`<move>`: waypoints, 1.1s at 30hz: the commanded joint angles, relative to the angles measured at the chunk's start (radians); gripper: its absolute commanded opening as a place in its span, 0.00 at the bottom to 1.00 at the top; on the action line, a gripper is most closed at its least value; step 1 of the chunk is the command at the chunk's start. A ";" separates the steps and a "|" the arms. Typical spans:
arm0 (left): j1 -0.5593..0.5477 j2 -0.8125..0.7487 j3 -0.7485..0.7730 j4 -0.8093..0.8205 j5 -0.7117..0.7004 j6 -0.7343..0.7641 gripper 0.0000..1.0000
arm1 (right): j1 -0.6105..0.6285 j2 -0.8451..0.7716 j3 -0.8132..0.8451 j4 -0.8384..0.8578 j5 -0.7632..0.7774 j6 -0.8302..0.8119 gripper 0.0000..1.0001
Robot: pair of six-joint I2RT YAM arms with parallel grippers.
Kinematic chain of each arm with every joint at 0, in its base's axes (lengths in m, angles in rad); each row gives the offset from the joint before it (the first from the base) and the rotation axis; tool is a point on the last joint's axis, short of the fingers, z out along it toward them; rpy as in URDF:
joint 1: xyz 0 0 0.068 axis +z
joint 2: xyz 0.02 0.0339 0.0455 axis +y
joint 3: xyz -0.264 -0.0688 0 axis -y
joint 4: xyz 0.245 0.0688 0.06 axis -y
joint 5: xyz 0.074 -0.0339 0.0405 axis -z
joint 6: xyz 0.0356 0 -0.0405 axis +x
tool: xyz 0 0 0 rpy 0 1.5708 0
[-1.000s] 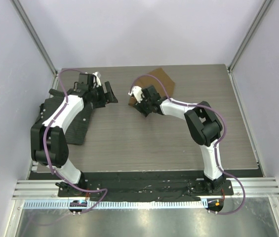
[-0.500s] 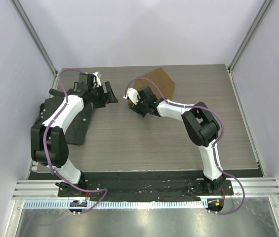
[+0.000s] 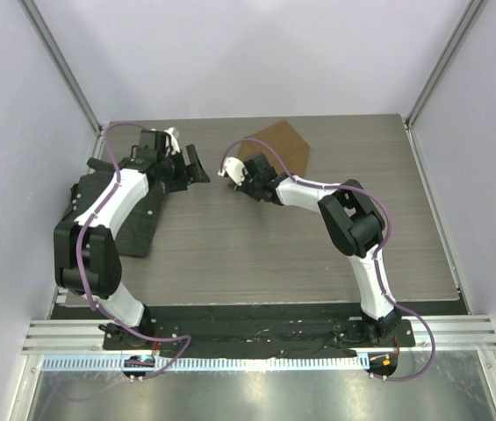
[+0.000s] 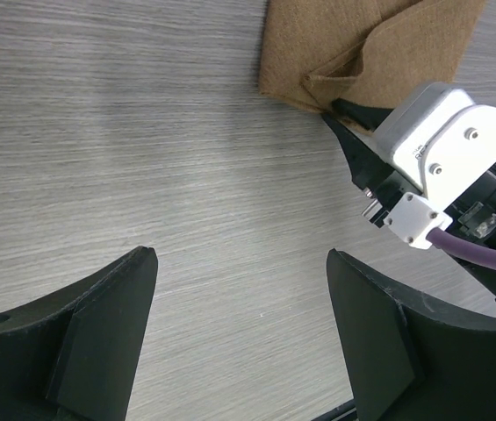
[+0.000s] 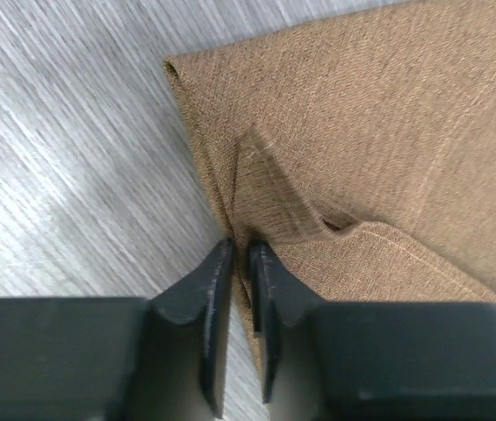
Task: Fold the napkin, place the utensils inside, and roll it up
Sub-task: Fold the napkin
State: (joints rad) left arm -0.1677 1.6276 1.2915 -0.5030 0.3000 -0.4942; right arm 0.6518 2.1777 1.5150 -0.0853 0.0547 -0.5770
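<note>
Pinching a corner of the napkin [image 5: 388,132], the right tool [image 5: 240,247] has its two dark fingers [image 5: 208,307] drawn to a narrow slit, and the cloth's edge runs straight into it. Just ahead of the tips a small flap of the tan cloth stands creased and lifted. It is the corner nearest the left arm. The rest of the napkin lies flat toward the far edge of the table [image 3: 256,254], about midway across.

The left tool [image 4: 239,351] hangs over bare wood-grain with its jaws wide and nothing between them. It points at the right tool, near it but apart.

The table is grey-brown. A dark mat [image 3: 138,224] lies along its left side, and pale lilac walls close in the left, right and far sides.

The right arm rises from its near base, bends sharply at the elbow and sends its forearm low and leftward. The left arm arcs up the left side, wrist turned right.

From above, the left arm covers much of the mat and the right tool hides the corner's tip. Whether it grips one layer or two I cannot tell.
</note>
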 commanded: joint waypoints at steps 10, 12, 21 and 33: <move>0.005 -0.060 -0.032 0.020 0.036 -0.050 0.83 | 0.008 -0.038 -0.047 -0.041 -0.098 0.124 0.11; 0.007 -0.063 -0.049 0.030 0.044 -0.061 0.83 | 0.014 -0.071 -0.074 -0.016 -0.078 0.141 0.11; 0.005 -0.103 -0.139 0.098 0.019 -0.145 0.83 | 0.072 -0.186 -0.225 0.035 -0.059 0.256 0.07; -0.072 -0.193 -0.408 0.236 0.001 -0.268 0.82 | 0.238 -0.372 -0.429 0.078 0.003 0.436 0.06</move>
State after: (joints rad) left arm -0.2161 1.4906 0.9348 -0.3397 0.3134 -0.7273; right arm 0.8413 1.8881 1.1198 -0.0387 0.0406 -0.2352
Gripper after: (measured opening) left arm 0.826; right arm 0.075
